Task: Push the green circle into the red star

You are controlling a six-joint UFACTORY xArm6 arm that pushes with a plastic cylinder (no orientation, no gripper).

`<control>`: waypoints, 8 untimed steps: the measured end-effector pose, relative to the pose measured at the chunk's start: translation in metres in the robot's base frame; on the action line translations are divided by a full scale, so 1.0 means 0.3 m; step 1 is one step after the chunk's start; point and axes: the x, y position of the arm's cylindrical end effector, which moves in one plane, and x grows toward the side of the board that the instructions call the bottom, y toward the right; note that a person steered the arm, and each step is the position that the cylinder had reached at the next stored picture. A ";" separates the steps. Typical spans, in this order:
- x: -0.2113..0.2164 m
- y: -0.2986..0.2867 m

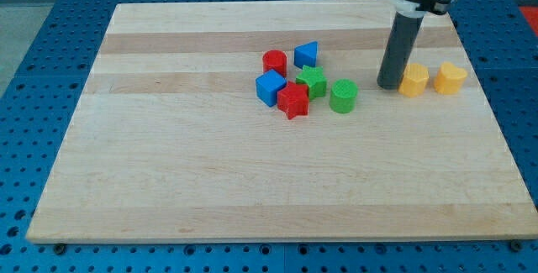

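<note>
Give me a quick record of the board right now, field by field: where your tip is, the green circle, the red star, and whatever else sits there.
tip: my tip rests right of the green circle, touching a yellow block
target: red star, left of the circle, small gap between
cluster: green star, blue cube, red cylinder, blue wedge
far right: second yellow block
surface: wooden board

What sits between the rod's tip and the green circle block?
Nothing: in the camera view, bare wooden board separates my tip from the green circle block.
</note>
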 end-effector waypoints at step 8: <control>0.095 -0.105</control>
